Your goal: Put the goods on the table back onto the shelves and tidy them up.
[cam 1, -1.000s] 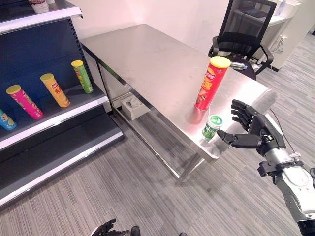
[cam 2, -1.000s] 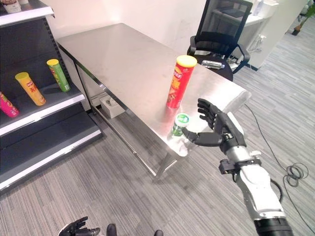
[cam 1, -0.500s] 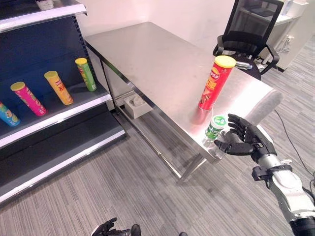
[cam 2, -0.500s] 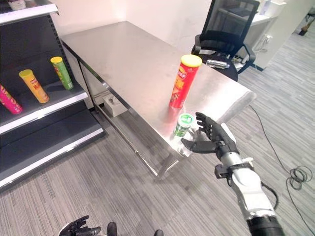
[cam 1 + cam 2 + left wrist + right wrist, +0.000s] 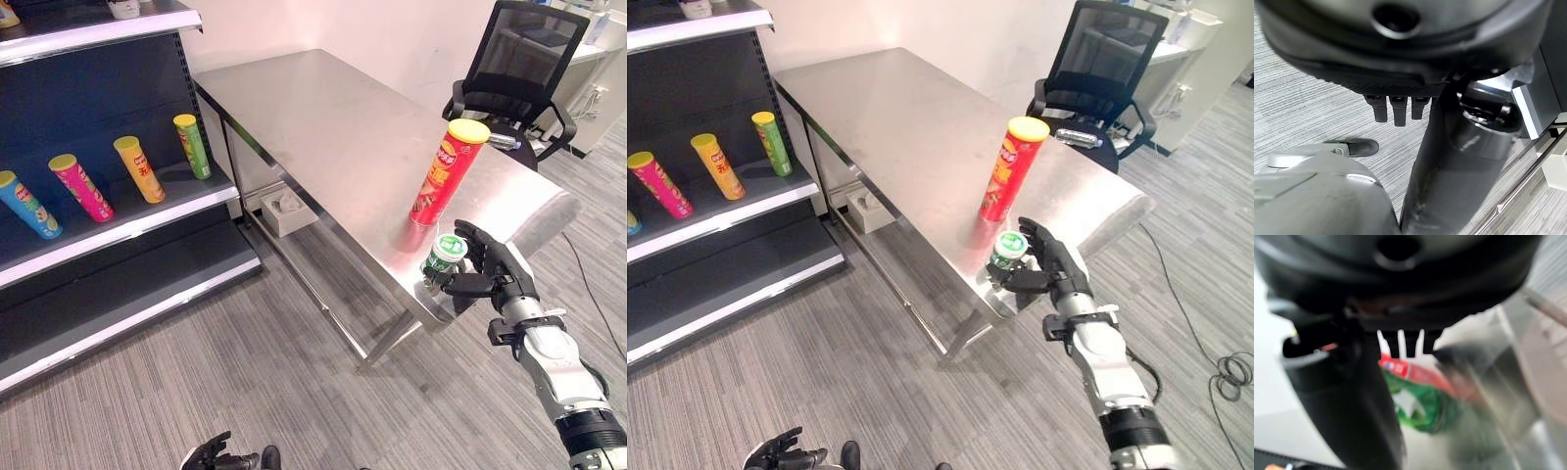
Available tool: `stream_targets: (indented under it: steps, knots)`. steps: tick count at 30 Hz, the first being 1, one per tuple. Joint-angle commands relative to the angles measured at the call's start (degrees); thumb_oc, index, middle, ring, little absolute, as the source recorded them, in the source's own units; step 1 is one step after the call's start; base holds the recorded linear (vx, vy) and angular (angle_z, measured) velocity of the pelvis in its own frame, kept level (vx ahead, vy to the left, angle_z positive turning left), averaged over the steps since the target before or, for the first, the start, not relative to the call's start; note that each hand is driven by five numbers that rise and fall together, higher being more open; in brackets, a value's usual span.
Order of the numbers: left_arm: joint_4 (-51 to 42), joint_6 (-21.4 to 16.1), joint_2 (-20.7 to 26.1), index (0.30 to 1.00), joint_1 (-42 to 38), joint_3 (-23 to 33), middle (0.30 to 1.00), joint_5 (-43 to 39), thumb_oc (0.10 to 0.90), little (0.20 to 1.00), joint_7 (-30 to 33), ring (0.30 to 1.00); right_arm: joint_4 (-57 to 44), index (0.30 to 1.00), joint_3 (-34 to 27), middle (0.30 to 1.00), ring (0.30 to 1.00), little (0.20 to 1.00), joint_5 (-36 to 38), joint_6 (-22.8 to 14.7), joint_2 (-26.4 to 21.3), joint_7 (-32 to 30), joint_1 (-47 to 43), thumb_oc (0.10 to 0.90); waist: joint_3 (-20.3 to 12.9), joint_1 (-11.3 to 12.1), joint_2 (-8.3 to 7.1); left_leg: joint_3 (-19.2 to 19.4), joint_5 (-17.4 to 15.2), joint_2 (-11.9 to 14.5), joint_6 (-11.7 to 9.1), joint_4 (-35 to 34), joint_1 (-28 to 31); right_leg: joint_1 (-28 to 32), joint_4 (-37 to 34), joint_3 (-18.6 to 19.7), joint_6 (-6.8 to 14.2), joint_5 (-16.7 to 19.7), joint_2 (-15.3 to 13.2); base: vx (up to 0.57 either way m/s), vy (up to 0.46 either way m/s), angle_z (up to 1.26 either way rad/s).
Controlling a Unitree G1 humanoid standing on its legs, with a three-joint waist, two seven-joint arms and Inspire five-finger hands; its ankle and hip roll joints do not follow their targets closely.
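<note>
two goods stand on the long stainless-steel table (image 5: 323, 117), both near its front corner: a tall red crisp tube with a yellow lid (image 5: 446, 172) and, just in front of it, a short green cup with a white-and-green lid (image 5: 443, 257). the right hand (image 5: 493, 275) is at the green cup, thumb reaching across its near side and the fingers (image 5: 1043, 245) arched round the far side. from the head views the fingers look loosely cupped about it, not yet clamped, and i cannot tell whether they touch; the right wrist view shows the cup just past the fingers.

the step in hand is judged to be the grasp of this cup. to do it well, close thumb and fingers on the cup's body below the lid, not on the lid's rim, and keep it upright. the cup sits close to the table's edge and the red tube is just behind it, so lift straight up before swinging away, or the tall tube may be knocked over.

the left hand (image 5: 211, 456) hangs low over the grey striped carpet (image 5: 196, 382), fingers open and holding nothing. the dark blue shelf unit with white-edged boards (image 5: 118, 230), well apart to the left, carries leaning tubes in pink (image 5: 80, 186), orange (image 5: 138, 168) and green (image 5: 193, 146), with room beside them.
</note>
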Motion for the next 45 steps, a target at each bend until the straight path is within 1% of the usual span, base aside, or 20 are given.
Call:
stream_targets:
  steps: [1, 2, 3, 5, 6, 10, 15, 21, 24, 25, 26, 28, 33, 36, 37, 38, 41, 42, 43, 45]
  knots:
    - [0.93, -1.91, 0.69, 0.9, -1.98, -2.86, 0.9, -0.85, 0.8, 0.9, 0.18, 0.9, -1.87, 0.9, 1.72, 0.9, 0.9, 0.9, -0.35, -2.93, -3.35, 1.2, -7.01, 0.8, -1.95, 2.84, 0.71, -2.27, -1.85, 4.93, -4.38, 0.22, 1.89, 1.32, 0.35, -1.08, 4.89, 0.58, -4.28, 0.0, 0.0, 0.16]
    - [1.01, -1.9, 0.68, 0.9, -1.97, -2.91, 0.9, -0.87, 0.8, 0.9, 0.16, 0.9, -1.61, 0.9, 1.97, 0.9, 0.9, 0.9, -0.39, -2.86, -3.46, 1.34, -7.1, 0.8, -1.94, 2.92, 0.71, -2.35, -1.83, 4.9, -4.35, 0.22, 1.9, 1.41, 0.35, -1.17, 4.87, 0.56, -4.27, 0.0, 0.001, 0.1]
    - [1.02, -1.9, 0.68, 0.9, -1.97, -2.9, 0.9, -0.87, 0.8, 0.9, 0.16, 0.9, -1.59, 0.825, 1.98, 0.825, 0.825, 0.825, -0.39, -2.87, -3.47, 1.34, -7.12, 0.75, -1.93, 2.91, 0.71, -2.35, -1.83, 4.9, -4.35, 0.22, 1.9, 1.42, 0.35, -1.18, 4.87, 0.56, -4.27, -0.01, 0.004, 0.06]
    - [1.25, -1.89, 0.66, 0.9, -1.98, -3.05, 0.9, -0.91, 0.8, 0.9, 0.1, 0.9, -1.36, 0.634, 2.8, 0.634, 0.634, 0.634, -1.05, -2.78, -3.94, 1.63, -7.52, 0.623, -1.9, 2.98, 0.67, -2.42, -1.79, 4.85, -4.35, 0.22, 1.87, 1.44, 0.35, -1.22, 4.85, 0.55, -4.25, 0.0, 0.007, 0.08]
    - [1.33, -1.86, 0.6, 0.9, -1.99, -3.09, 0.9, -0.82, 0.8, 0.9, 0.05, 0.9, -1.16, 0.3, 3.31, 0.3, 0.3, 0.3, -1.7, -2.56, -4.22, 1.77, -7.8, 0.4, -1.95, 3.0, 0.66, -2.41, -1.82, 4.8, -4.36, 0.22, 1.89, 1.42, 0.35, -1.24, 4.87, 0.55, -4.26, 0.0, 0.008, 0.07]
    - [1.84, -1.89, 0.65, 0.9, -2.31, -2.97, 0.9, -0.48, 0.8, 0.9, 0.18, 0.9, -0.77, 0.3, 4.2, 0.3, 0.3, 0.3, -2.45, -2.18, -4.72, 2.08, -8.07, 0.4, -1.89, 3.02, 0.58, -2.39, -1.81, 4.78, -4.33, 0.22, 1.93, 1.45, 0.35, -1.3, 4.88, 0.58, -4.33, 0.0, 0.0, 0.0]
    - [3.05, -1.9, 0.67, 0.9, -2.79, -2.45, 0.9, -0.19, 0.8, 0.9, 0.33, 0.9, -1.14, 0.3, 3.51, 0.3, 0.3, 0.3, -2.81, -2.19, -5.0, 1.65, -7.56, 0.4, -1.9, 2.78, 0.58, -2.37, -1.82, 4.77, -4.39, 0.22, 1.9, 1.48, 0.35, -1.21, 4.87, 0.5, -4.34, 0.0, 0.0, 0.0]
    - [2.16, -2.01, 0.71, 0.9, -2.42, -1.22, 0.9, 0.08, 0.8, 0.9, 0.3, 0.9, -4.9, 0.3, -0.79, 0.3, 0.3, 0.3, -4.43, -3.0, -6.43, 0.32, -4.89, 0.4, -2.11, 2.01, 0.6, -1.63, -1.99, 5.0, -4.48, 0.22, 2.62, 1.68, 0.35, -0.66, 4.8, 0.27, -4.11, 0.0, 0.0, 0.0]
    - [2.26, -2.06, 0.78, 0.9, -2.71, -0.98, 0.9, 0.43, 0.8, 0.9, 0.33, 0.9, -8.59, 0.3, -2.21, 0.3, 0.3, 0.3, -3.94, -3.86, -7.13, -0.35, -5.8, 0.4, -2.28, 1.8, 0.64, -1.36, -1.99, 5.24, -4.59, 0.22, 2.89, 1.69, 0.35, -0.23, 4.68, 0.03, -3.84, -0.01, -0.017, -0.01]
    - [2.56, -2.06, 0.93, 0.9, -2.89, -0.78, 0.9, 0.66, 0.8, 0.9, 0.34, 0.9, -12.46, 0.3, -2.81, 0.3, 0.3, 0.3, -1.63, -5.16, -7.03, -0.44, -7.66, 0.4, -2.49, 1.84, 0.74, -1.55, -1.83, 5.53, -4.85, 0.22, 2.94, 1.8, 0.35, -0.17, 4.34, -0.27, -3.49, -0.02, -0.046, -0.03]
    - [2.58, -2.07, 0.92, 0.9, -2.91, -0.76, 0.9, 0.67, 0.8, 0.9, 0.33, 0.9, -12.48, 0.3, -2.8, 0.3, 0.3, 0.3, -1.63, -5.14, -7.02, -0.45, -7.68, 0.4, -2.47, 1.81, 0.75, -1.56, -1.83, 5.55, -4.86, 0.22, 2.95, 1.82, 0.35, -0.18, 4.33, -0.28, -3.48, -0.03, -0.076, -0.06]
    - [2.14, -1.97, 1.01, 0.9, -3.12, -0.76, 0.9, 0.12, 0.8, 0.9, 0.6, 0.9, -16.99, 0.3, -2.33, 0.3, 0.3, 0.3, 1.24, -6.32, -6.86, -0.55, -11.55, 0.4, -2.71, 2.34, 0.86, -1.84, -1.5, 6.07, -5.3, 0.22, 2.83, 1.95, 0.35, -0.41, 3.94, -0.85, -2.95, -0.03, -0.071, -0.04]
    - [2.22, -1.9, 0.43, 0.9, -3.21, -1.51, 0.9, -0.78, 0.8, 0.9, 0.96, 0.9, -20.99, 0.3, 1.71, 0.3, 0.3, 0.3, 6.87, -8.15, -3.56, -0.42, -19.99, 0.4, -3.06, 3.77, 1.09, -3.07, -0.32, 7.18, -6.21, 0.22, 2.43, 2.17, 0.35, -0.79, 2.92, -2.06, -1.51, -0.03, -0.082, 0.02]
    - [1.95, -1.92, 0.28, 0.9, -3.04, -1.82, 0.9, -1.88, 0.8, 0.9, 1.46, 0.9, -22.29, 0.3, 4.92, 0.3, 0.3, 0.3, 9.72, -8.81, -0.99, -0.5, -25.83, 0.4, -2.7, 5.56, 1.37, -4.33, 0.9, 8.21, -7.0, 0.22, 1.89, 2.33, 0.35, -0.9, 2.02, -2.92, -0.17, -0.08, -0.118, 0.14]
    - [2.49, -1.86, 0.12, 0.9, -3.23, -1.76, 0.9, -2.31, 0.8, 0.9, 1.76, 0.9, -22.46, 0.3, 6.29, 0.3, 0.3, 0.3, 11.1, -9.23, 0.88, -0.82, -28.69, 0.4, -2.6, 6.52, 1.53, -5.37, 2.04, 8.53, -7.42, 0.22, 0.96, 2.06, 0.35, -1.35, 1.61, -3.3, 0.32, -0.08, -0.109, 0.26]
    - [2.51, -1.87, 0.11, 0.9, -3.28, -1.73, 0.9, -2.31, 0.8, 0.9, 1.76, 0.9, -22.44, 0.3, 6.32, 0.3, 0.3, 0.3, 11.11, -9.23, 0.88, -0.83, -28.77, 0.4, -2.57, 6.42, 1.55, -5.46, 2.06, 8.56, -7.45, 0.22, 0.92, 2.07, 0.35, -1.43, 1.59, -3.32, 0.35, -0.09, -0.093, 0.25]
    - [2.23, -2.15, -0.12, 0.9, -3.44, -2.0, 0.9, -3.0, 0.8, 0.9, 2.11, 0.9, -23.26, 0.3, 6.4, 0.3, 0.3, 0.3, 11.74, -10.2, 2.23, -1.77, -31.64, 0.4, -1.62, 7.95, 1.93, -7.37, 3.82, 8.77, -8.45, 0.22, -1.14, 2.59, 0.35, -4.1, 1.21, -3.95, 0.49, -0.08, -0.065, 0.39]
    - [1.44, -2.37, -0.12, 0.9, -3.56, -2.38, 0.9, -3.3, 0.8, 0.9, 2.46, 0.9, -23.37, 0.3, 6.5, 0.3, 0.3, 0.3, 11.19, -10.3, 1.81, -2.37, -32.42, 0.4, -1.08, 8.29, 2.01, -6.59, 4.78, 8.6, -8.61, 1.04, -2.57, 2.74, 0.35, -5.64, 1.26, -3.81, 0.03, -0.07, -0.013, 0.62]
    - [1.42, -2.35, -0.14, 0.9, -3.6, -2.4, 0.9, -3.3, 0.8, 0.9, 2.47, 0.9, -23.37, 0.3, 6.49, 0.3, 0.3, 0.3, 11.18, -10.3, 1.77, -2.39, -32.46, 0.4, -1.15, 8.12, 1.98, -6.78, 5.0, 8.47, -8.51, 1.0, -2.83, 2.58, 0.35, -5.83, 1.3, -3.68, -0.07, -0.09, 0.014, 0.84]
    - [1.22, -2.32, -0.43, 0.9, -4.12, -2.33, 0.9, -3.8, 0.8, 0.9, 2.72, 0.9, -22.83, 0.3, 6.51, 0.3, 0.3, 0.3, 9.46, -10.42, 1.23, -3.89, -33.7, 0.4, -0.88, 7.67, 1.6, -1.69, 5.26, 9.86, -8.03, 2.95, -4.42, 2.58, 0.35, -8.28, 1.16, -3.58, -1.03, -0.08, 0.056, 1.1]
